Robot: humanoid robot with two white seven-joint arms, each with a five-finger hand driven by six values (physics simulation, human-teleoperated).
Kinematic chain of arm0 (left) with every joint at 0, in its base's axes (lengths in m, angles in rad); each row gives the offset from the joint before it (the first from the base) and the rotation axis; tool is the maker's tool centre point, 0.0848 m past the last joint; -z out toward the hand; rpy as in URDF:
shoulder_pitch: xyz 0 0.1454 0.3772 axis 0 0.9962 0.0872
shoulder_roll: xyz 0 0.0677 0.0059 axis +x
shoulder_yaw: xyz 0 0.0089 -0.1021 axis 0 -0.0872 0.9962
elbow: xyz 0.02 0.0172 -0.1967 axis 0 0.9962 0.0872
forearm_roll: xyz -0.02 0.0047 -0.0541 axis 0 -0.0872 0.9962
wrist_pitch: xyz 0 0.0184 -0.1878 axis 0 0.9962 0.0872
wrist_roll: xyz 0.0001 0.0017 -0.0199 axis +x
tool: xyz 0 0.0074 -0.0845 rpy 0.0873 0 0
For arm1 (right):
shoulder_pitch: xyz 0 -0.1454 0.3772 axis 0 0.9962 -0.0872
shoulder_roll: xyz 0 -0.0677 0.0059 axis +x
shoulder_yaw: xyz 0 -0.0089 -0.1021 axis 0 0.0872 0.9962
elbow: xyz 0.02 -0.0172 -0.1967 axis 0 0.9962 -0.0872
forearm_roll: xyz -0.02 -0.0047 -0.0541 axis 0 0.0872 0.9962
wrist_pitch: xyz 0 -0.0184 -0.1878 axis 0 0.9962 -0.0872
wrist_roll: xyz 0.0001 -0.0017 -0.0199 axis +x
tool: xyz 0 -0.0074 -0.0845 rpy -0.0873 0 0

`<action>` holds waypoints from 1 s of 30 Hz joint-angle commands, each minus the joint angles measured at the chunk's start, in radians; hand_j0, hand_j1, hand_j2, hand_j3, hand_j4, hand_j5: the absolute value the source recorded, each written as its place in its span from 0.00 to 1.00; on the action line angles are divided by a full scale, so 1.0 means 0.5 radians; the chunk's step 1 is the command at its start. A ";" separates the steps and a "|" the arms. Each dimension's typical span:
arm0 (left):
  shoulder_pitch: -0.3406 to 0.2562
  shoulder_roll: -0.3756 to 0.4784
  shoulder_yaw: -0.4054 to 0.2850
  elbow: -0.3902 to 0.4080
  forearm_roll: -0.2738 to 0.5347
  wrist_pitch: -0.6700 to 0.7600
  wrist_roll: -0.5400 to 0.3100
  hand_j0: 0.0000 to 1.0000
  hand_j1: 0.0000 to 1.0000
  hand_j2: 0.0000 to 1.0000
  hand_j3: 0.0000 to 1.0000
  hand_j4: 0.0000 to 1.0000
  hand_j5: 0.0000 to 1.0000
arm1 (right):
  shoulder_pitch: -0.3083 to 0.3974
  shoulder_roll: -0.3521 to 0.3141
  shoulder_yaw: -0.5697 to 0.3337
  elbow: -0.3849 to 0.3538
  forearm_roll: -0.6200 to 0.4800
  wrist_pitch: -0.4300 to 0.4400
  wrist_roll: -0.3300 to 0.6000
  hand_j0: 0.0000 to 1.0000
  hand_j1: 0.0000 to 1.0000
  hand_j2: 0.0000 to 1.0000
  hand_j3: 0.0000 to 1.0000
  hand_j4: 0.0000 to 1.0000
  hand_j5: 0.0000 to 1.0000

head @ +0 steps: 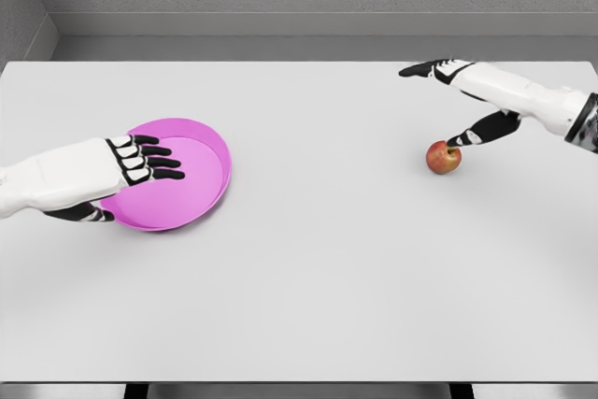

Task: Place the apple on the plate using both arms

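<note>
At the left of the frame, the robot's left hand (131, 167) reaches in from the left edge over a pink plate (201, 184), its dark fingers (161, 162) extended flat across the plate's inner surface while the thumb is by the lower-left rim, so that the hand hovers over the plate without gripping it. The plate sits on the white table (308, 277), left of centre in the picture, and seems slightly tilted, its right side showing a raised rim.

The middle of the table lies between the two arms. At the right of the frame, a red-and-yellow apple (444, 157) rests upright on the tabletop, well apart from the plate. The right hand (458, 100) enters from the right edge, spread wide and grasping nothing: one dark finger points toward the upper middle of the frame, while the thumb (481, 131) angles down to touch, or nearly touch, the apple's top right side.
</note>
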 commanded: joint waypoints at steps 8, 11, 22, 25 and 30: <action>-0.003 -0.039 -0.024 0.000 0.012 0.001 -0.034 1.00 1.00 1.00 1.00 1.00 1.00 | -0.009 0.000 0.072 0.192 -0.022 0.042 -0.001 1.00 1.00 1.00 1.00 1.00 1.00; -0.006 -0.042 -0.027 0.000 0.012 0.001 -0.034 1.00 1.00 1.00 1.00 1.00 1.00 | 0.003 -0.013 0.069 0.192 -0.022 0.042 -0.001 1.00 1.00 1.00 1.00 1.00 1.00; -0.040 -0.165 -0.042 0.000 0.015 0.001 -0.242 1.00 1.00 1.00 1.00 1.00 1.00 | 0.031 0.000 0.076 0.321 -0.019 0.020 -0.001 1.00 1.00 1.00 1.00 1.00 1.00; -0.070 -0.180 -0.079 0.000 0.015 0.001 -0.279 1.00 1.00 1.00 1.00 1.00 1.00 | 0.028 0.003 0.115 0.327 -0.019 0.005 -0.001 1.00 1.00 1.00 1.00 1.00 1.00; -0.101 -0.254 -0.128 0.000 0.015 0.001 -0.356 1.00 1.00 1.00 1.00 1.00 1.00 | 0.006 0.006 0.158 0.370 0.058 -0.047 -0.001 1.00 1.00 1.00 1.00 1.00 1.00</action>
